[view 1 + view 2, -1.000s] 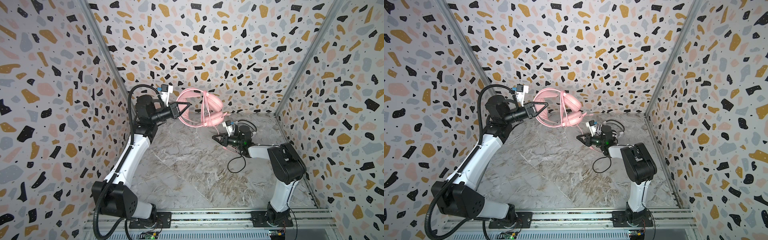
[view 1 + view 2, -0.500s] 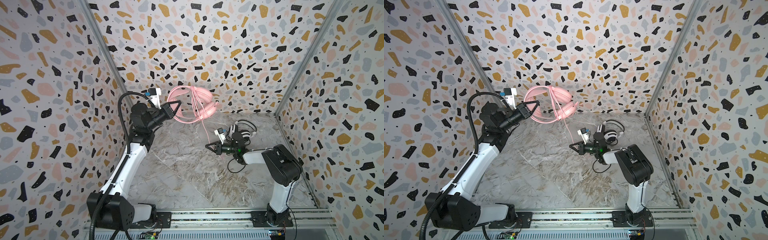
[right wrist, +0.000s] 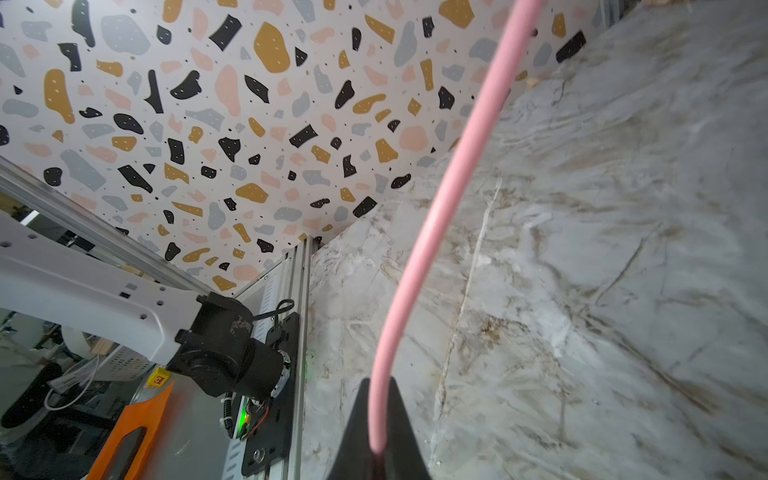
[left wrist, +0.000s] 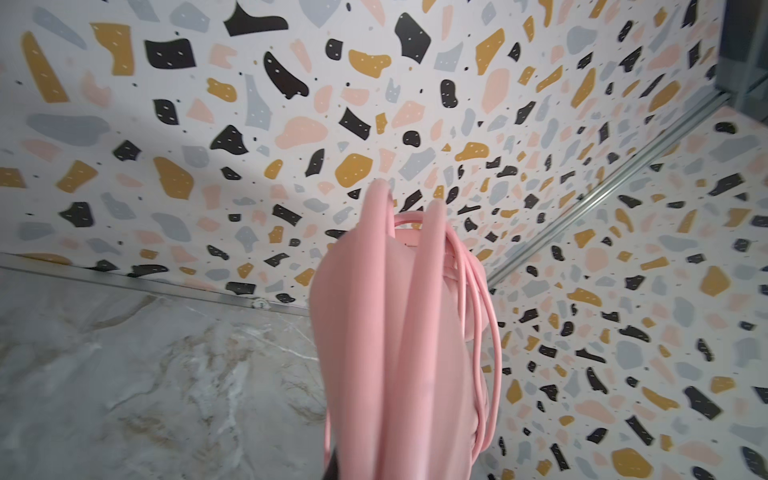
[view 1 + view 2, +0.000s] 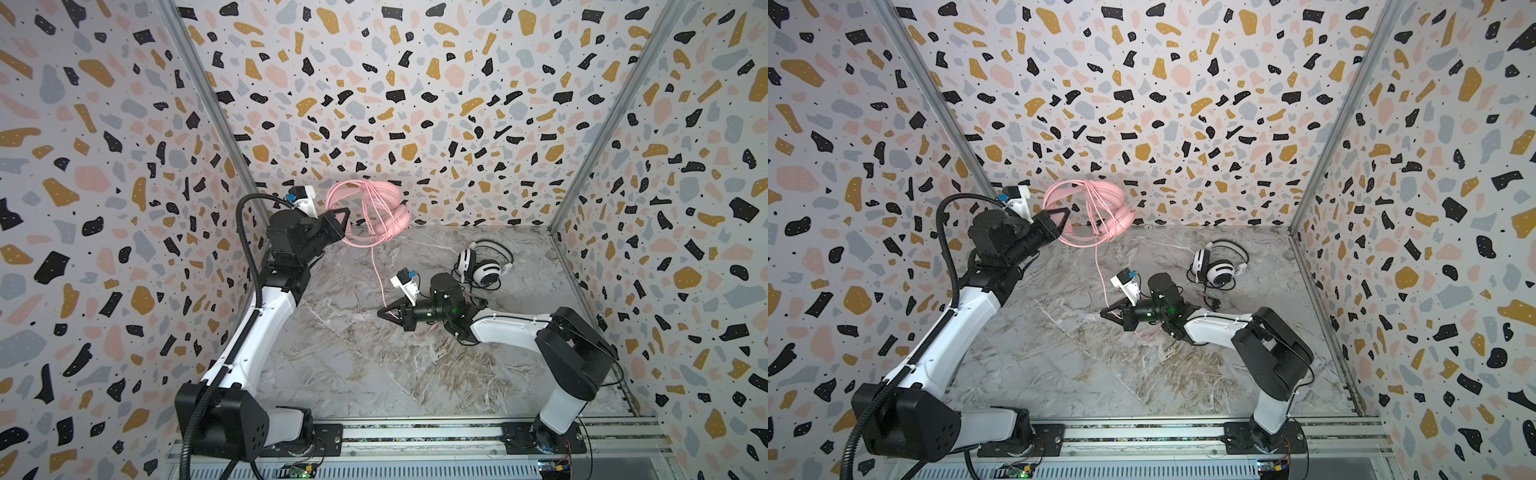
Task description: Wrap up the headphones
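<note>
1. In both top views the left gripper (image 5: 343,217) is raised off the marble-patterned tabletop (image 5: 353,374), its black tapered jaws clamped on the thin curved band of the pink headset (image 5: 384,208). The headset hangs just past the tips. Its smooth rounded ear cups sit on the far side from the arm, with several loops of pink cord (image 5: 376,270) wound across them.
2. In both top views one strand of that cord drops from the loops to the right gripper (image 5: 384,311). This gripper sits low over the tabletop, its pointed jaws pinched together on the strand. The white headset (image 5: 484,268), glossy with black pads and a thin black cord, lies flat behind this gripper's wrist, well apart from the tips.
3. In the left wrist view the pink headset fills the space straight ahead of the gripper, a matte, rounded shell, blurred by nearness. Thin cord loops run down one side of it. The jaws themselves are hidden.
4. In the right wrist view two black wedge-shaped fingers (image 3: 353,436) meet around the smooth round cord, which arcs away from the tips over the veined grey tabletop.
</note>
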### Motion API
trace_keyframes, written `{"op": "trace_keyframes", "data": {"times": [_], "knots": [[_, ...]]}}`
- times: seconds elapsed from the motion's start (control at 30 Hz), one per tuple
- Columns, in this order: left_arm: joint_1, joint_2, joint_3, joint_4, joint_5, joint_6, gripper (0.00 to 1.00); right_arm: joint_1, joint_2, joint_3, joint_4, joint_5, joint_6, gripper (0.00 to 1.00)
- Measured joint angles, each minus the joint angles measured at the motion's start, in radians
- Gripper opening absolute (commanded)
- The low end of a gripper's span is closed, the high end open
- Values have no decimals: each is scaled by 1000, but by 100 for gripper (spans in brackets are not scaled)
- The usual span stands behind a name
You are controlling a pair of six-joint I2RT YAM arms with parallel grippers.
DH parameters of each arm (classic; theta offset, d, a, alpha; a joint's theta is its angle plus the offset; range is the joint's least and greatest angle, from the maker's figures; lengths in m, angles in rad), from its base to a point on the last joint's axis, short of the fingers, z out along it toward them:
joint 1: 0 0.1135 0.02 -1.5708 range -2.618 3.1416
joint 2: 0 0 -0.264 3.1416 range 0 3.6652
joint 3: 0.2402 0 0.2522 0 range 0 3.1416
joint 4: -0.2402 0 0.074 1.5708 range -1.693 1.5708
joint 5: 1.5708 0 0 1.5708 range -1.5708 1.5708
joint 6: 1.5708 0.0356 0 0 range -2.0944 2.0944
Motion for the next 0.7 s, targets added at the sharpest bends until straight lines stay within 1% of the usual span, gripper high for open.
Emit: {"op": "trace_keyframes", "data": {"times": [0.17, 0.37, 0.57, 0.7], "knots": [[7, 0, 0, -117, -82, 114, 0, -2, -159, 19, -180, 101, -118, 6], [10, 0, 0, -220, -121, 204, 0, -8, -285, 53, -403, 298, -270, 6], [1, -2, 0, -298, -117, 287, 0, -10, -317, 128, -564, 549, -426, 9], [-21, 4, 1, -354, -116, 348, 0, -48, -313, 193, -608, 664, -505, 12]]}}
